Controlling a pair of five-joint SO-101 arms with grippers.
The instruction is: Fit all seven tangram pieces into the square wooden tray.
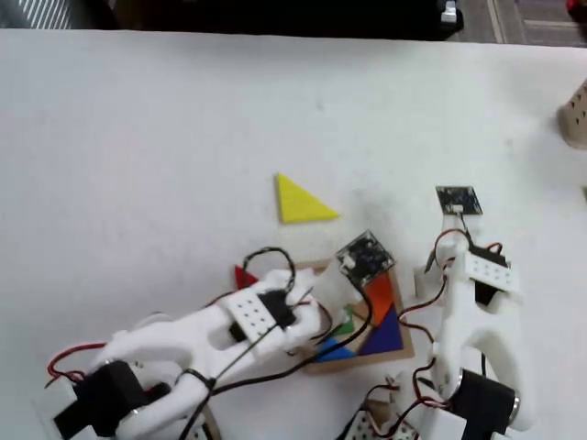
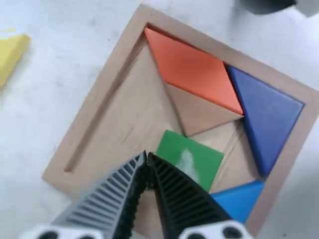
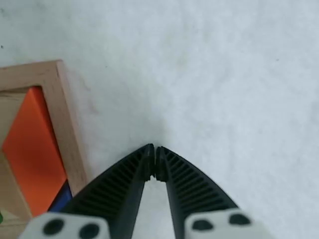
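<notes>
The square wooden tray (image 2: 102, 99) holds an orange parallelogram (image 2: 192, 69), a dark blue triangle (image 2: 266, 114), a green square (image 2: 189, 159) and a light blue piece (image 2: 239, 199). My left gripper (image 2: 147, 157) is shut just over the tray floor, its tips at the green square's corner, holding nothing. In the high view the left arm (image 1: 266, 321) covers much of the tray (image 1: 401, 344). A yellow triangle (image 1: 303, 202) lies on the table beyond the tray. A red piece (image 1: 244, 277) peeks out beside the left arm. My right gripper (image 3: 153, 152) is shut over bare table beside the tray's edge (image 3: 62, 114).
The right arm (image 1: 472, 312) stands just right of the tray. A perforated beige object (image 1: 575, 115) sits at the table's far right edge. White table surface stretches to the left and to the back.
</notes>
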